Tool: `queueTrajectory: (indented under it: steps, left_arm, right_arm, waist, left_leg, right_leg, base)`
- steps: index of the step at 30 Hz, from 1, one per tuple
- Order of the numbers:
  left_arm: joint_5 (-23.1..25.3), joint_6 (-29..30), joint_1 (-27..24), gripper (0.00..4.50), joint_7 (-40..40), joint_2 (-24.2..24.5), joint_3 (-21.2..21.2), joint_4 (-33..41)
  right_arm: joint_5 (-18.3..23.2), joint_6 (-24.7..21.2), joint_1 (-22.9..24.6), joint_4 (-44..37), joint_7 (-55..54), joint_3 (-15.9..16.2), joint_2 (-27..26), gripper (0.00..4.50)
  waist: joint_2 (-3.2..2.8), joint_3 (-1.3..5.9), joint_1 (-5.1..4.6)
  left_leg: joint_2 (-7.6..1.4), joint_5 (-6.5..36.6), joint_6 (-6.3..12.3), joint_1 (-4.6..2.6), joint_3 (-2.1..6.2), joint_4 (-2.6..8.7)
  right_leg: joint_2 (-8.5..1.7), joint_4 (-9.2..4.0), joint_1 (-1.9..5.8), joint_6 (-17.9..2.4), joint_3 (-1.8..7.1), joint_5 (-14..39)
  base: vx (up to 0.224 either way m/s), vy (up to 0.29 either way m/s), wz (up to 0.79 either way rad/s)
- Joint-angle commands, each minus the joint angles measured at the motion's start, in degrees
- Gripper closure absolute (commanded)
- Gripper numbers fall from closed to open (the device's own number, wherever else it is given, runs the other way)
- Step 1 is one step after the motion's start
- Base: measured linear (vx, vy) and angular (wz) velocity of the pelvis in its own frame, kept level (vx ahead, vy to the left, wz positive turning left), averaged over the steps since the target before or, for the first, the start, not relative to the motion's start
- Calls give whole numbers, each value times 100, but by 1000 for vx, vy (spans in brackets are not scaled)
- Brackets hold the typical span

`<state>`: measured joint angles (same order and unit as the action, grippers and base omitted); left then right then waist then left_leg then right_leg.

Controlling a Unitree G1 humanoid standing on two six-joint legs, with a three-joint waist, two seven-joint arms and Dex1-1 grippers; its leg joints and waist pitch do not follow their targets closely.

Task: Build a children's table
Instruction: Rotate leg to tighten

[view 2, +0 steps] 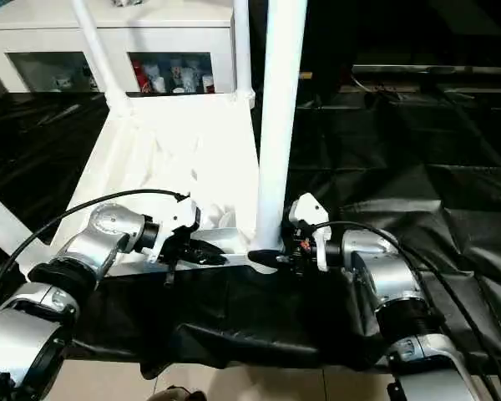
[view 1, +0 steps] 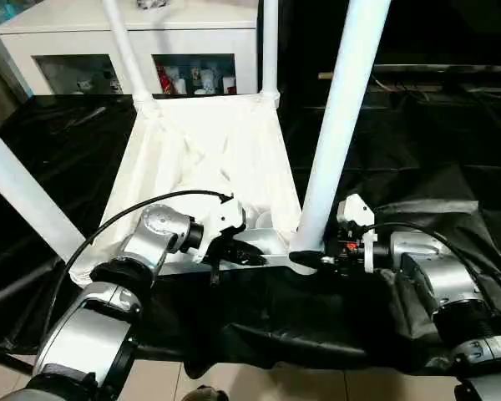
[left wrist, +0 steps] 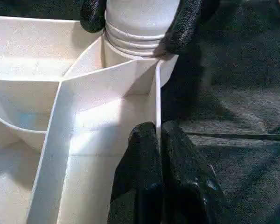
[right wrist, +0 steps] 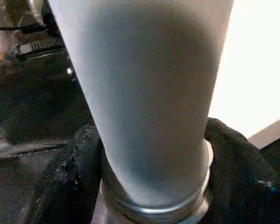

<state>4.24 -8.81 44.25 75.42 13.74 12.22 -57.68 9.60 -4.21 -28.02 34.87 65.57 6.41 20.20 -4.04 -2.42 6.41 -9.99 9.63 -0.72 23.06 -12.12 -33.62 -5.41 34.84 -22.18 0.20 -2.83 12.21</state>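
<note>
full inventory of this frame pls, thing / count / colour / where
tabletop: 1, white, upside down on the black drape, ribs up
legs: 4, white, one standing in each corner socket; the near right one is held at its base
black drape: 1, black, covers the work table
cabinet: 1, white, behind the table, small items on its shelves
left gripper: 1, black, jaws shut on the tabletop's near edge wall
right gripper: 1, black, jaws shut around the base of the near right leg
forearms: 2, silver, bottom corners of the head views
</note>
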Motion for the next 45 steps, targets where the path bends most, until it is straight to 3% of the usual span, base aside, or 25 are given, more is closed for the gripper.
queueTrajectory:
  steps: [1, 3, 7, 9, 10, 12, 16, 18, 19, 21, 24, 27, 29, 33, 36, 37, 40, 42, 43, 45]
  left_arm:
    - [-35, -49, 136, 450, -544, -226, -100, -14]
    - [103, -1, 285, 450, -1308, -411, -137, -215]
    - [153, 185, 421, 450, -2028, -710, -196, -349]
    - [204, 296, 483, 450, -2371, -868, -186, -407]
    - [235, 367, 533, 450, -2663, -997, -182, -464]
    - [272, 435, 610, 450, -3035, -1174, -188, -575]
    - [294, 434, 664, 450, -3242, -1347, -185, -653]
    - [266, 329, 647, 450, -3022, -1322, -158, -622]
    - [250, 147, 607, 450, -2701, -1249, -119, -566]
    - [234, 22, 570, 450, -2493, -1195, -98, -527]
    - [210, -123, 470, 450, -1936, -973, -12, -465]
    - [198, -296, 393, 450, -1560, -779, 43, -417]
    - [-28, -289, 256, 450, -700, -560, -33, -277]
    - [-61, -247, 224, 450, -424, -484, -23, -239]
    - [-122, -152, 159, 450, 215, -244, 31, -140]
    - [-142, -137, 147, 450, 279, -213, 24, -117]
    - [-181, -115, 126, 450, 376, -161, -6, -65]
    - [-183, -107, 122, 450, 407, -132, -35, -50]
    - [-172, -107, 117, 450, 392, -117, -59, -40]
    - [-172, -106, 109, 450, 388, -110, -68, -26]
  right_arm:
    - [-170, -85, 74, 203, -604, 36, -215, 177]
    - [-356, -74, 58, 504, -1519, -73, -484, 178]
    - [-387, -184, -5, 783, -2635, -322, -904, 178]
    - [-390, -229, -81, 948, -3270, -479, -1132, 178]
    - [-362, -261, -168, 1070, -3681, -585, -1317, 178]
    - [-377, -266, -299, 1221, -4175, -660, -1562, 178]
    - [-570, -187, -432, 1285, -4317, -466, -1807, 178]
    - [-627, -21, -434, 1203, -4076, -367, -1753, 178]
    - [-697, 150, -420, 1124, -3776, -270, -1624, 122]
    - [-665, 191, -406, 1068, -3546, -251, -1552, 108]
    - [-558, 289, -342, 811, -2726, -132, -1217, 73]
    - [-505, 349, -268, 560, -2004, 11, -852, 73]
    - [-261, 282, -210, 332, -960, -4, -388, 73]
    - [-276, 310, -210, 343, -661, 23, -245, 73]
    - [-208, 224, -206, 275, 85, 101, 144, 73]
    - [-211, 221, -211, 278, 162, 124, 194, 73]
    - [-215, 227, -237, 307, 283, 146, 264, 73]
    - [-211, 247, -284, 380, 319, 134, 270, 73]
    - [-188, 261, -321, 439, 323, 108, 227, 87]
    - [-167, 261, -333, 456, 339, 90, 198, 98]
  waist:
    - [105, 341, -20]
    - [112, 302, -58]
    - [103, 264, -151]
    - [103, 272, -180]
    - [65, 275, -190]
    - [76, 279, -234]
    - [71, 299, -283]
    - [68, 301, -281]
    - [75, 303, -267]
    - [75, 320, -250]
    - [82, 340, -216]
    - [78, 367, -180]
    - [95, 373, -139]
    - [65, 372, -67]
    - [62, 353, -21]
    - [105, 345, -8]
    - [91, 347, 6]
    - [96, 353, 12]
    - [153, 357, 12]
    - [124, 361, 29]
  left_leg:
    - [-400, 1235, 436, -178, 194, 403]
    - [-385, 1633, 162, -208, 212, 446]
    - [-366, 2120, -119, -245, 248, 502]
    - [-365, 2135, -140, -235, 263, 514]
    - [-359, 2125, -146, -238, 263, 519]
    - [-351, 2156, -199, -244, 264, 525]
    - [-325, 2051, -97, -215, 247, 508]
    - [-320, 1943, 10, -206, 235, 492]
    - [-320, 1873, 75, -200, 234, 482]
    - [-324, 1710, 172, -184, 224, 460]
    - [-329, 1244, 463, -146, 197, 413]
    - [-341, 1009, 657, -146, 189, 362]
    - [-352, 946, 794, -155, 175, 340]
    - [-388, 919, 800, -167, 174, 337]
    - [-408, 1186, 624, -177, 191, 376]
    - [-412, 1262, 580, -187, 186, 386]
    - [-407, 1299, 487, -184, 194, 394]
    - [-400, 1245, 486, -186, 188, 382]
    - [-392, 1145, 533, -172, 184, 372]
    - [-391, 1043, 584, -165, 183, 355]
  right_leg:
    - [-401, -378, 158, -1582, 189, 567]
    - [-421, -446, 155, -1477, 201, 1174]
    - [-432, -536, 118, -1218, 225, 2003]
    - [-427, -546, 125, -1138, 234, 1994]
    - [-419, -542, 112, -1133, 239, 1906]
    - [-407, -538, 102, -1163, 237, 1792]
    - [-388, -523, 139, -1218, 233, 1297]
    - [-393, -523, 152, -1244, 230, 1168]
    - [-408, -527, 160, -1256, 229, 1157]
    - [-400, -504, 190, -1288, 221, 958]
    - [-384, -429, 233, -1445, 189, 274]
    - [-388, -382, 245, -1555, 172, -148]
    - [-385, -365, 239, -1653, 163, -219]
    - [-387, -354, 189, -1703, 165, -120]
    - [-389, -363, 190, -1682, 164, 242]
    - [-391, -374, 183, -1681, 171, 312]
    - [-409, -367, 182, -1663, 176, 416]
    - [-414, -365, 182, -1662, 180, 353]
    - [-413, -353, 192, -1670, 174, 247]
    - [-423, -341, 186, -1671, 174, 199]
  base:
    - [0, 0, 0]
    - [0, 0, 0]
    - [0, 0, 0]
    - [0, 0, 0]
    - [0, 0, 0]
    - [0, 0, 0]
    - [0, 0, 0]
    - [0, 0, 0]
    - [0, 0, 0]
    - [0, 0, 0]
    - [0, 0, 0]
    - [0, 0, 0]
    - [0, 0, 0]
    - [0, 0, 0]
    - [0, 0, 0]
    - [0, 0, 0]
    - [0, 0, 0]
    - [0, 0, 0]
    - [0, 0, 0]
    - [0, 0, 0]
